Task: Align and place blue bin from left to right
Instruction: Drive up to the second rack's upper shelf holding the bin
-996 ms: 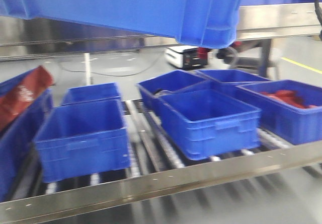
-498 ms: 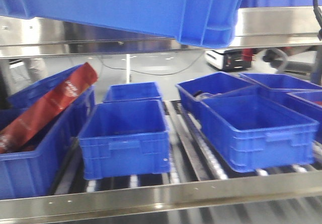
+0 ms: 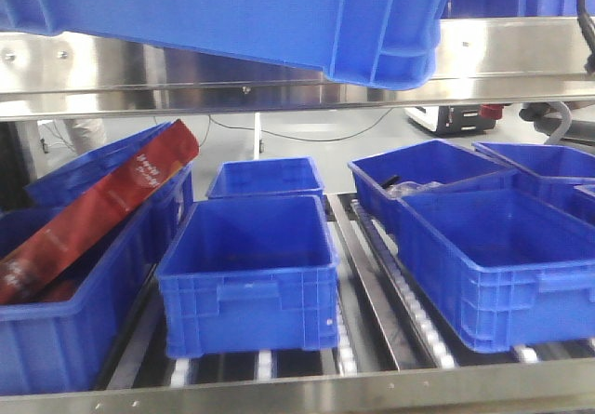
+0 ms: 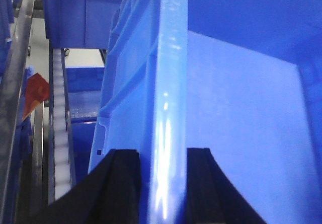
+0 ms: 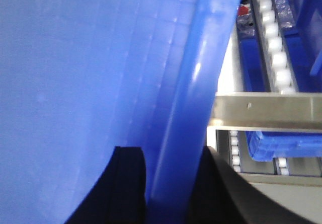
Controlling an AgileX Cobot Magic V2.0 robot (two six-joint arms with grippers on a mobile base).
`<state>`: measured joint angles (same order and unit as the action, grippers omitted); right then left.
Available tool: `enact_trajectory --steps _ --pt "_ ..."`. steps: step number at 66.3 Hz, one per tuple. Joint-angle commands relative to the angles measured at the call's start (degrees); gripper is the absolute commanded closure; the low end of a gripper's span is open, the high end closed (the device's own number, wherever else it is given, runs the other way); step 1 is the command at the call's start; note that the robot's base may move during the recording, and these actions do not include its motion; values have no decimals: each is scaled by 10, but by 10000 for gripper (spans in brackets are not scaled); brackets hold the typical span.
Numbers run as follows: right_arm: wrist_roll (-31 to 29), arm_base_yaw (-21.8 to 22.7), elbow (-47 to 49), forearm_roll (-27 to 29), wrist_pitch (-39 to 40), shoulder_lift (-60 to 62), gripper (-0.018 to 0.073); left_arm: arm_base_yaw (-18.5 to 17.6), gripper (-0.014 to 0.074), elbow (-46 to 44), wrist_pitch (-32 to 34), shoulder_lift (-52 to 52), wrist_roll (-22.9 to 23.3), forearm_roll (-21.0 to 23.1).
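Shelved bins point(image 3: 249, 274) now sit further right in the front view. Uneven arm travel could twist the blue bin point(image 3: 232, 9) loose or knock its corner on the steel rail point(image 3: 139, 74). It hangs above the roller shelf point(image 3: 414, 316), its rim clamped inside the left gripper point(image 4: 162, 156) and the right gripper point(image 5: 168, 156).

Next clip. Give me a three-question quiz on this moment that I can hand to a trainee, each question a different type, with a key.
1. True or false: the left gripper and the right gripper each clamp a rim of the blue bin.
2. Where is the red carton? A. leaning in the leftmost bin; B. flat in the centre front bin; C. on the floor.
3. Fill in: the blue bin hangs ___ the roller conveyor.
Key: 1 true; 2 A; 3 above.
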<state>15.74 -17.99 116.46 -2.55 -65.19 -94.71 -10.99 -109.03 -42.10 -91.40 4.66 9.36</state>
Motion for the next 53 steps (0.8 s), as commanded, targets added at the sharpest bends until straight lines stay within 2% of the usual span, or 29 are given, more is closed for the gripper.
enact_trajectory --steps 1,53 --pt "-16 -4 9 25 54 11 627 -6 708 -13 77 13 5 44" --pt "-16 -4 9 25 57 11 627 -6 708 -13 77 13 5 44"
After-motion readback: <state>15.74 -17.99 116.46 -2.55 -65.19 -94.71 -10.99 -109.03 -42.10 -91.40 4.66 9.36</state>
